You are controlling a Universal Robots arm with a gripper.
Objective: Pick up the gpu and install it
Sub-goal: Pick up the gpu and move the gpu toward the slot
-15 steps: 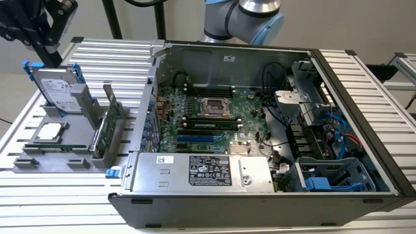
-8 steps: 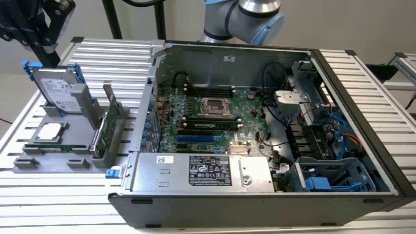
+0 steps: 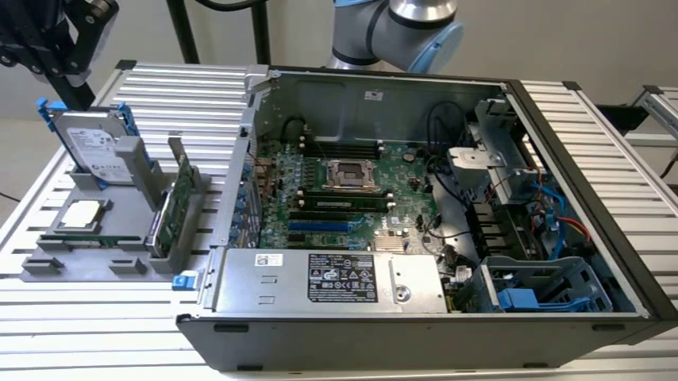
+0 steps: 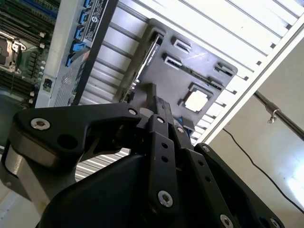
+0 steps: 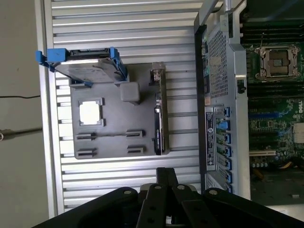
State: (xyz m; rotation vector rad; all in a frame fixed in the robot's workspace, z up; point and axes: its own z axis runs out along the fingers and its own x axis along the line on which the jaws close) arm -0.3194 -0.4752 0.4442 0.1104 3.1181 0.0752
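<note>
step: likely pre-grasp | gpu [image 5: 159, 126] standing edgewise in grey holder [image 5: 109, 142], frame centre, first wrist view | gripper [image 5: 165, 172] hovering lower centre, jaws seemingly closed, holding nothing | next: calling for opening, aligning over card edge

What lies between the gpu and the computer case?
Only a bare strip of slatted table, as the first wrist view shows between the gpu and the case.

Cannot read a single word or number anywhere, except 'DELL' on the motherboard. Can place the print, though: a white label [image 3: 339, 279] with dark blocks on the power supply [image 3: 252, 287]; a small white sticker [image 3: 373, 95] on the case's inner wall [image 3: 323, 105]; a pale label [image 3: 98, 155] on the hard drive [image 3: 75, 123]; a dark strip label [image 5: 209, 127] on the case's rear panel [image 5: 222, 71], in the first wrist view; all too small to decipher.
</note>
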